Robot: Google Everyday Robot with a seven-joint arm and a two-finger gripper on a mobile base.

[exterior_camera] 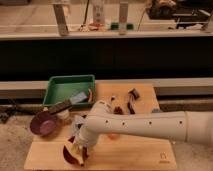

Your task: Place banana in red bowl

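Observation:
The red bowl (70, 156) stands at the front left of the wooden board, partly covered by my arm. My gripper (80, 146) is at the end of the white arm, which reaches in from the right, and hangs right over the bowl. A pale-yellow shape, the banana (74, 149), shows at the gripper's tip, at the bowl. I cannot tell whether the banana is held or lying in the bowl.
A purple bowl (44, 123) sits left of the board. A green tray (69, 88) stands behind it, with a grey and dark object (70, 103) across its front edge. Small dark items (132, 95) lie at the board's back. An orange fruit (113, 135) peeks out under the arm.

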